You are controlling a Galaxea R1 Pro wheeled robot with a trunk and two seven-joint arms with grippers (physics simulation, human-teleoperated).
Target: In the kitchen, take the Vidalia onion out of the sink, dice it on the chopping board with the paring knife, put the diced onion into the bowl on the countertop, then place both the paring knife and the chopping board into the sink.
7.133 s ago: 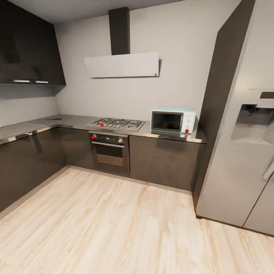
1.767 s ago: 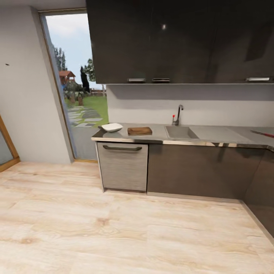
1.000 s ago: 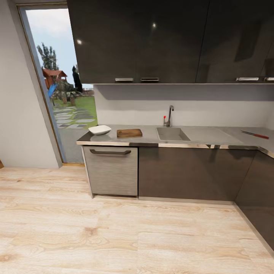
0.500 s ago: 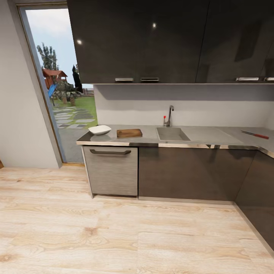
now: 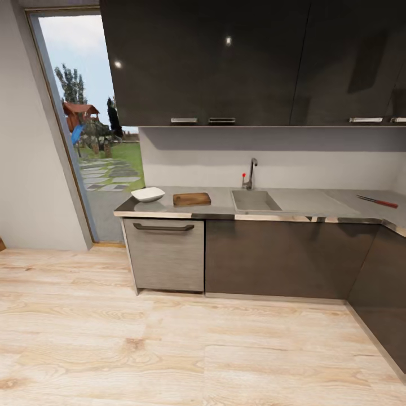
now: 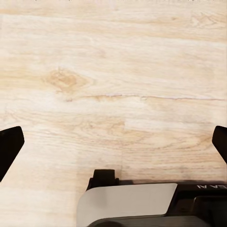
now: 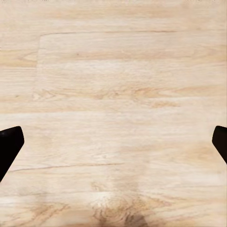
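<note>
A: Head view, left to right, quick. What was there?

B: A glass door (image 5: 84, 129) onto a garden at the far left. Then the countertop (image 5: 220, 210), with the bowl (image 5: 148, 194) near its left end. The chopping board (image 5: 192, 198) lay flat just right of the bowl, apart from it.

A: Knife on the board?

B: No, the board was bare. Same for the onion; the inside of the sink (image 5: 255, 201) was mostly hidden at that angle.

A: Sink position?

B: Right of the board, set into the countertop, with the tap (image 5: 250, 172) standing at its back edge. The drainboard (image 5: 307, 200) ran on to the right. Far right on the counter lay a red-handled knife (image 5: 376, 201), well apart from everything else.

A: Below and above?

B: A grey drawer front (image 5: 164, 255) with a dark bar handle under the bowl and board, dark cabinets beside it, dark wall cabinets (image 5: 248, 62) overhead. Pale wood floor (image 5: 186, 344) in front.

A: Grippers?

B: Left gripper (image 6: 113, 145) was spread wide, fingertips at opposite edges of its wrist view, nothing between them, only floor under it. Right gripper (image 7: 113, 144) likewise: spread wide, empty, over floor.
</note>
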